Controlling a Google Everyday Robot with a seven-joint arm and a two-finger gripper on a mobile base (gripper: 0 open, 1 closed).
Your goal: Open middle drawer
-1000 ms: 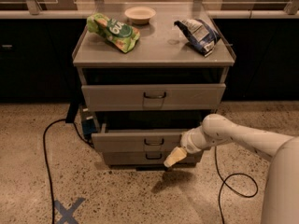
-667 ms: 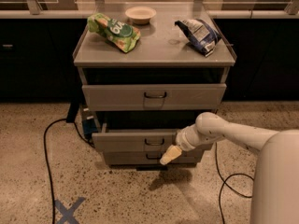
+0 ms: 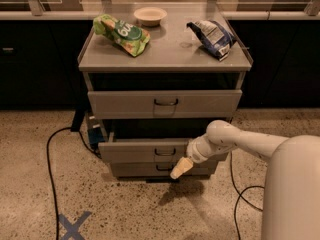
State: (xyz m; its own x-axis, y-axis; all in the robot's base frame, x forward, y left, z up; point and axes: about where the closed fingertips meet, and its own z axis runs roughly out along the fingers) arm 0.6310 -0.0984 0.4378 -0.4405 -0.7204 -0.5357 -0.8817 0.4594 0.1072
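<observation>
The grey cabinet (image 3: pixel 165 54) has three drawers. The middle drawer (image 3: pixel 130 152) has a plain flat front with a small dark loop handle (image 3: pixel 165 152) at its centre. It stands pulled out a little, further forward than the top drawer (image 3: pixel 120 104), with a dark gap above it. My gripper (image 3: pixel 180 169) has a tan tip and hangs just below and right of that handle, in front of the bottom drawer (image 3: pixel 130 170). My white arm (image 3: pixel 240 141) reaches in from the right.
On the cabinet top lie a green chip bag (image 3: pixel 121 34), a small bowl (image 3: pixel 150 15) and a blue-white chip bag (image 3: pixel 212 36). Black cables (image 3: pixel 48 159) run on the speckled floor left and right. A blue tape X (image 3: pixel 74 225) marks the floor. Dark counters stand behind.
My arm and gripper have shifted slightly left, closer under the middle drawer's handle. The drawer front stays where it was.
</observation>
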